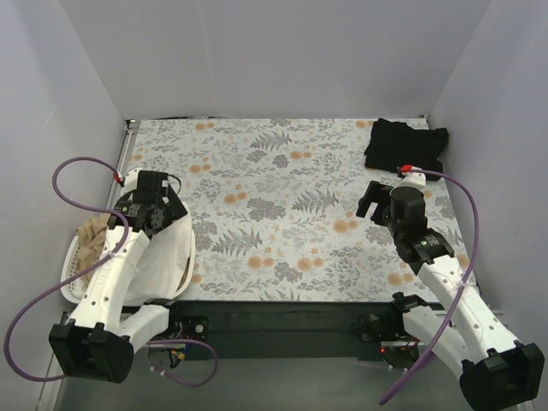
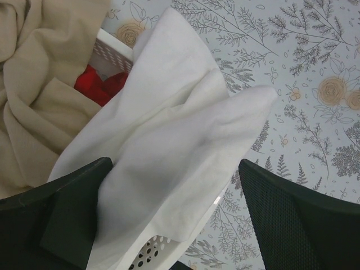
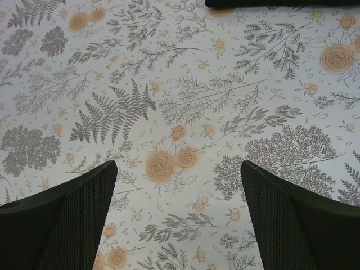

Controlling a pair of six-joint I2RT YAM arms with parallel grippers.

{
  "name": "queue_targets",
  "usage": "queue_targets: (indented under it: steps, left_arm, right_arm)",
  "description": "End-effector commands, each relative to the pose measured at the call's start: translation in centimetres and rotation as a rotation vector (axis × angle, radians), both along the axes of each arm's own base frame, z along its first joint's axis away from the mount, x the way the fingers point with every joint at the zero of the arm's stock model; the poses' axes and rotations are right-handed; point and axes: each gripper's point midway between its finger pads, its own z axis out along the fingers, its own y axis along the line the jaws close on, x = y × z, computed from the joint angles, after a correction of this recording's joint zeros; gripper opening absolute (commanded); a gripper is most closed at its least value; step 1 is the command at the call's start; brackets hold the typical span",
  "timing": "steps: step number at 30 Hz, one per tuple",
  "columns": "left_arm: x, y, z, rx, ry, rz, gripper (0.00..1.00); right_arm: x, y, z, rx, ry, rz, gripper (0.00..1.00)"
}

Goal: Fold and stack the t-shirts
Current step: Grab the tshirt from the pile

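Note:
The white t-shirt (image 1: 167,257) hangs over the right rim of the laundry basket (image 1: 71,267) at the left. In the left wrist view it (image 2: 180,129) lies bunched between my open fingers, and the left finger (image 2: 62,214) touches it. My left gripper (image 1: 163,214) (image 2: 174,214) is open over it. The tan t-shirt (image 1: 90,235) (image 2: 34,90) is crumpled inside the basket. The black t-shirt (image 1: 407,145) lies folded at the far right; its edge shows in the right wrist view (image 3: 270,2). My right gripper (image 1: 370,201) (image 3: 177,214) is open and empty above the floral table.
The basket's perforated wall (image 2: 149,256) and rim (image 2: 115,50) show under the white shirt, with something red (image 2: 101,84) inside. White walls enclose the table on three sides. A purple cable (image 1: 77,171) loops off each arm.

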Motion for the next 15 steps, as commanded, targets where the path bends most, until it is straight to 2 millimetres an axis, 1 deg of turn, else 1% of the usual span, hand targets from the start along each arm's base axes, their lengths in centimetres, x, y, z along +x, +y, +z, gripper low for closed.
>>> queue_targets:
  steps: [1,3,5,6,7,9,10,11,14,15]
  left_arm:
    - [0.1,-0.3,0.0,-0.023,-0.007,0.001,0.95]
    - [0.2,-0.5,-0.3,-0.026,0.009,-0.008,0.92]
    - [0.3,-0.6,-0.8,-0.027,0.029,-0.013,0.86]
    - [0.3,-0.8,-0.9,-0.038,0.030,-0.024,0.77]
    - [0.4,-1.0,-0.9,-0.043,0.032,-0.036,0.51]
    - [0.5,-1.3,-1.0,-0.051,0.034,-0.057,0.31]
    - [0.5,-1.5,-0.9,-0.057,0.029,-0.068,0.14]
    - [0.6,-1.4,-0.4,-0.054,0.014,-0.072,0.00]
    - [0.8,-0.5,2.6,0.002,-0.078,-0.083,0.00]
    - [0.7,-0.3,4.8,0.016,-0.140,-0.093,0.00]
  right_arm:
    - [0.4,0.3,1.2,0.026,-0.052,0.020,0.97]
    - [0.4,0.4,1.2,0.031,-0.052,0.028,0.97]
    - [0.3,0.3,1.0,0.027,-0.049,0.027,0.97]
    - [0.3,0.3,0.9,0.024,-0.046,0.028,0.97]
    - [0.3,0.3,0.8,0.023,-0.045,0.028,0.97]
    - [0.3,0.1,0.9,0.021,-0.046,0.025,0.97]
    - [0.3,0.2,0.9,0.019,-0.046,0.029,0.97]
    - [0.3,0.1,0.9,0.021,-0.047,0.025,0.96]
    - [0.2,0.0,0.7,0.017,-0.045,0.025,0.96]
    - [0.1,-0.1,0.7,0.015,-0.048,0.025,0.96]
